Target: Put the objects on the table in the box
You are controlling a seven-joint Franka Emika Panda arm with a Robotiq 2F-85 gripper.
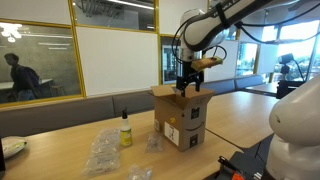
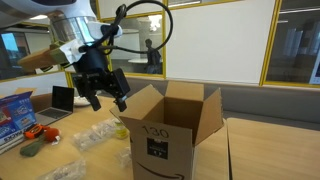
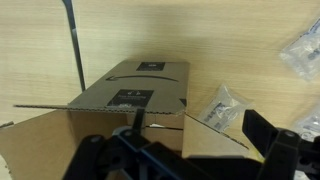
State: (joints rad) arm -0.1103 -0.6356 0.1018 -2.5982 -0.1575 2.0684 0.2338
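An open cardboard box (image 1: 180, 118) stands on the wooden table and shows in both exterior views (image 2: 165, 135) and in the wrist view (image 3: 140, 92). My gripper (image 1: 188, 84) hovers just above the box's flaps, open and empty; it also shows in an exterior view (image 2: 105, 94) and in the wrist view (image 3: 180, 152). A small yellow-green bottle (image 1: 126, 132) stands upright beside the box. Clear plastic bags lie on the table (image 1: 102, 152) (image 1: 153, 143); one bag (image 3: 222, 108) lies next to the box, another (image 3: 300, 50) farther off.
A laptop (image 2: 62, 98), a blue package (image 2: 12, 110), a red item (image 2: 45, 132) and a green item (image 2: 32, 148) lie at the table's far end. A bench and glass walls run behind the table. A dark gap (image 3: 75, 45) crosses the tabletop.
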